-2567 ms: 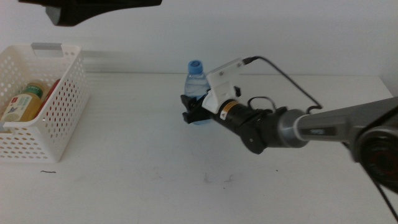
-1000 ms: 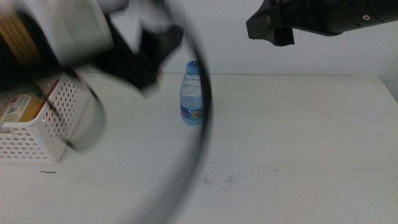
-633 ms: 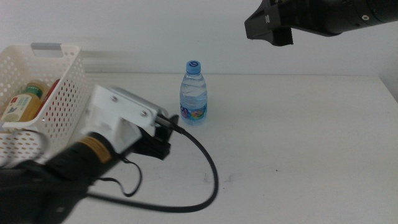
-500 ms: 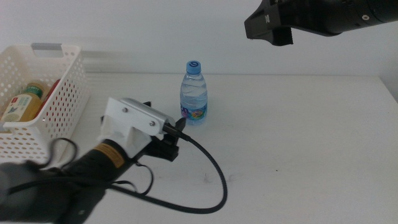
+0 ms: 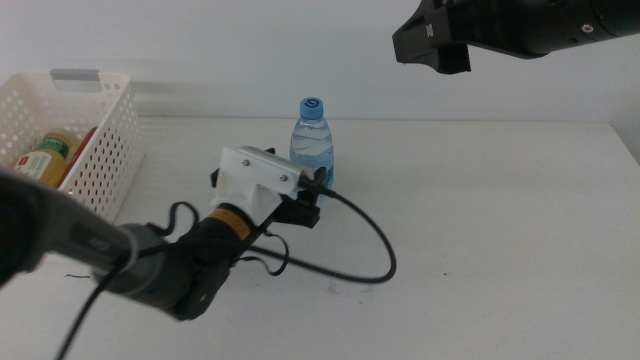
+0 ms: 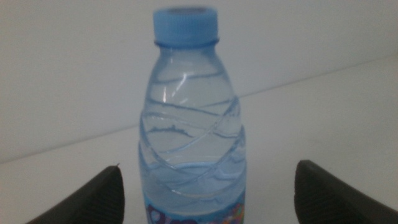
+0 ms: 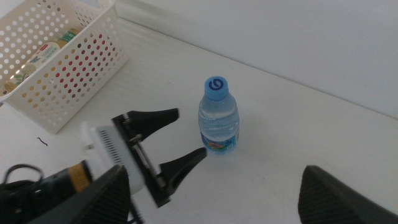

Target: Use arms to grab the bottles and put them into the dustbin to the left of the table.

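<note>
The water bottle (image 5: 311, 149) stands upright near the middle of the white table (image 5: 480, 230), with its blue cap (image 5: 313, 106) on top. It is clear, and it has a bright label low down.

The left gripper (image 5: 308, 200) is right by the bottle. Its arm comes in from the left side, low over the table, with a black cable (image 5: 370, 250) looping behind it. In the left wrist view the bottle (image 6: 189, 124) fills the middle, and the two dark jaws stand wide apart — one on each side of it, not touching it. The right wrist view shows the same thing from above: the left gripper (image 7: 180, 140) points at the bottle (image 7: 218, 118) with its fingers spread, and the bottle sits just past the tips.

The right gripper (image 5: 435, 45) hangs high up near the top right of the middle view, well away from the bottle. In its own view its two jaws are far apart and hold nothing.

The white basket (image 5: 95, 150) sits at the left edge of the table. It has lots of little holes in its walls. Inside it lies the yellow bottle (image 5: 40, 162) with a green label, and something red (image 5: 84, 140) lies just beside it.
</note>
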Motion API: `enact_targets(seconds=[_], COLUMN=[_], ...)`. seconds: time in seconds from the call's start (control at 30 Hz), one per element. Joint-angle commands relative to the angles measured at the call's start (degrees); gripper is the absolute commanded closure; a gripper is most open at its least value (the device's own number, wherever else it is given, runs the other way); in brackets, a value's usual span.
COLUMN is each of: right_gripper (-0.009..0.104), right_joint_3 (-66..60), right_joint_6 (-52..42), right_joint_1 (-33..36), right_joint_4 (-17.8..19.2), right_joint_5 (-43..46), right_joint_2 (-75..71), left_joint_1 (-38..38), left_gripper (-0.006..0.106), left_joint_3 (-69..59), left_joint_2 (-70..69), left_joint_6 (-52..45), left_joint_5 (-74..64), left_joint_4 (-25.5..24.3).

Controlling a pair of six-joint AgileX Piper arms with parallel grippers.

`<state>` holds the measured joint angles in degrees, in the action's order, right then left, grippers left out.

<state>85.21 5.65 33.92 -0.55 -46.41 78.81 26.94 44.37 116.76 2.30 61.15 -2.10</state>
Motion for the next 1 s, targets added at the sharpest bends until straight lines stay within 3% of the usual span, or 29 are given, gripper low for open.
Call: enact_targets(seconds=[0.0,0.13,0.3,0.57,0.63,0.73,0.87,0.97], right_gripper=[0.004,0.004,0.004,0.004,0.004,0.004,0.004,0.004], right_joint_3=[-0.02,-0.02,-0.02,-0.02,-0.02,-0.02,-0.02,-0.02], right_joint_6=[-0.05,-0.05,-0.05,-0.05,-0.05,-0.05,-0.05,-0.05], right_joint_1=[0.18,0.18,0.18,0.18,0.18,0.18,0.18,0.18], right_joint_4=[0.24,0.24,0.24,0.24,0.24,0.24,0.24,0.24], right_joint_5=[0.32,0.32,0.32,0.31,0.31,0.31,0.64,1.63], right_joint_2=[-0.51,-0.51,-0.51,-0.51,-0.51,-0.51,-0.51,-0.51], left_joint_1=[-0.16,-0.16,-0.16,-0.16,-0.16,-0.16,-0.06,-0.41], left_gripper=[0.007,0.007,0.007,0.011,0.021,0.045,0.076,0.092], left_joint_3=[3.21,8.76,15.45,24.18,24.34,23.57,23.46,23.46], left_joint_2=[2.33,6.39,10.97,15.89,15.76,12.87,5.42,-0.49], left_joint_6=[1.15,1.15,0.77,0.55,-0.05,-5.54,-6.76,-6.76], left_joint_5=[-1.33,-4.68,-6.36,-12.69,-12.69,-16.86,-35.76,-50.83], left_joint_4=[0.65,1.43,5.82,6.16,6.16,6.23,10.50,14.06])
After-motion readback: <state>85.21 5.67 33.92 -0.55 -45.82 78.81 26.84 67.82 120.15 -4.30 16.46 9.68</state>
